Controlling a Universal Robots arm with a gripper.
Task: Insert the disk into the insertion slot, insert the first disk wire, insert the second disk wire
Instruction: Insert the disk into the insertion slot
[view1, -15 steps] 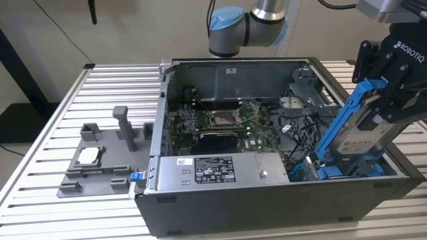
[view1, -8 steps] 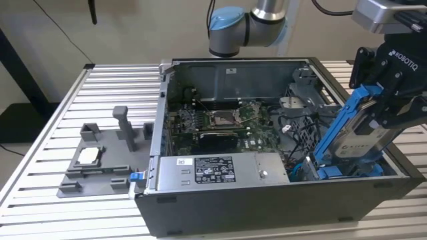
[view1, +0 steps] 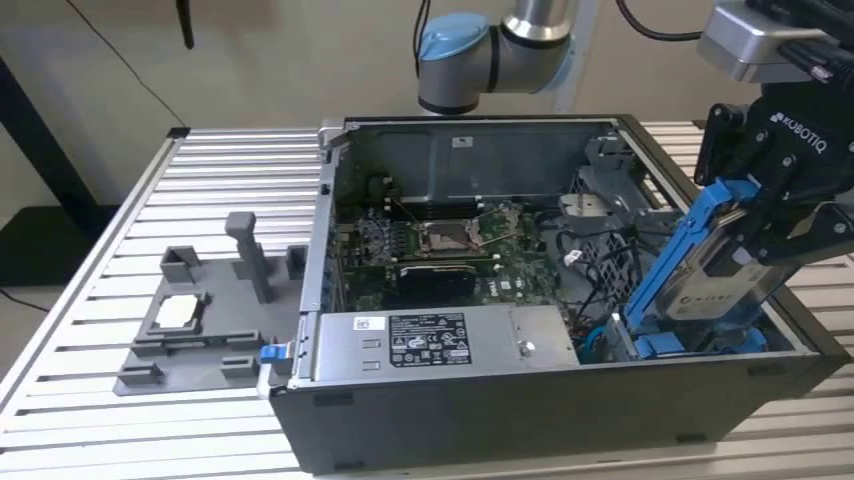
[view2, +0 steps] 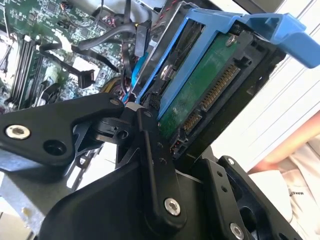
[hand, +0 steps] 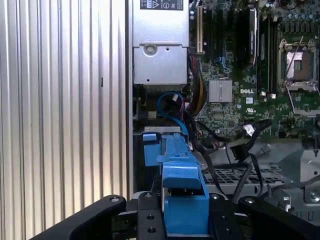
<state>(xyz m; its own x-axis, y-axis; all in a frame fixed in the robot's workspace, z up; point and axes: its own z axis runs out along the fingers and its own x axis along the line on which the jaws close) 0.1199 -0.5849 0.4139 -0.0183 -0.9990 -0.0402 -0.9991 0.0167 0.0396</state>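
Note:
My gripper (view1: 758, 222) is shut on the disk (view1: 714, 270), a silver drive with a white label in a bright blue carrier. The disk hangs tilted at the exterior view's right, its lower end down inside the case's front corner. There it meets the insertion slot (view1: 674, 347), a dark bay with blue tabs. In the second wrist view the disk (view2: 212, 80) shows its green board and connector edge, clamped in the gripper (view2: 185, 145). The first wrist view has the blue carrier (hand: 182, 197) between the black fingers (hand: 149, 217), above the slot (hand: 152, 145). Loose black wires (hand: 240, 150) lie beside the bay.
The open case (view1: 534, 420) stands on a slatted metal table (view1: 80, 330). It holds a silver power supply (view1: 441, 340) and a motherboard with a processor socket (view1: 441, 235). A grey fixture (view1: 187, 340) with a small silver chip stands at the exterior view's left. A person's arm (view2: 295, 147) is nearby.

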